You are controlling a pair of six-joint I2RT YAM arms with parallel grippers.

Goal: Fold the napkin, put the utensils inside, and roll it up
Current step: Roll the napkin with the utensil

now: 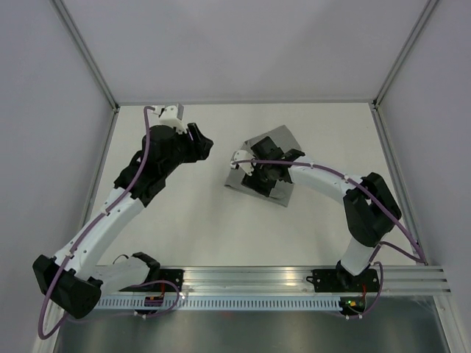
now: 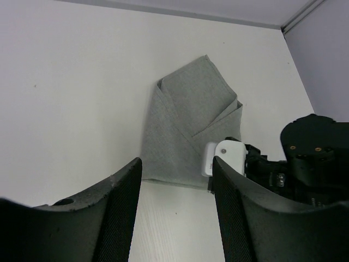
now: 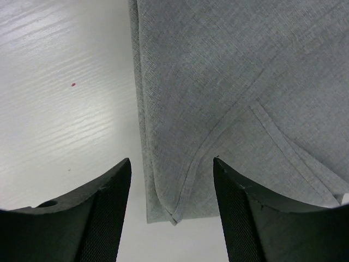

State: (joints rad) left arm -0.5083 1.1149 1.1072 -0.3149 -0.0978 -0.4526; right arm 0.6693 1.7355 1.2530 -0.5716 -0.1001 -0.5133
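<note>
Left jaws open, off the napkin [image 2: 180, 125]; right jaws open over its corner (utensils unseen). A shallow pinch could lift one layer, undoing the fold.

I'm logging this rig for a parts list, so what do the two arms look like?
The left arm and right arm have white links and black joints. A purple cable runs along each. The fingers are black and broad, with fine mesh-textured inner faces.
</note>
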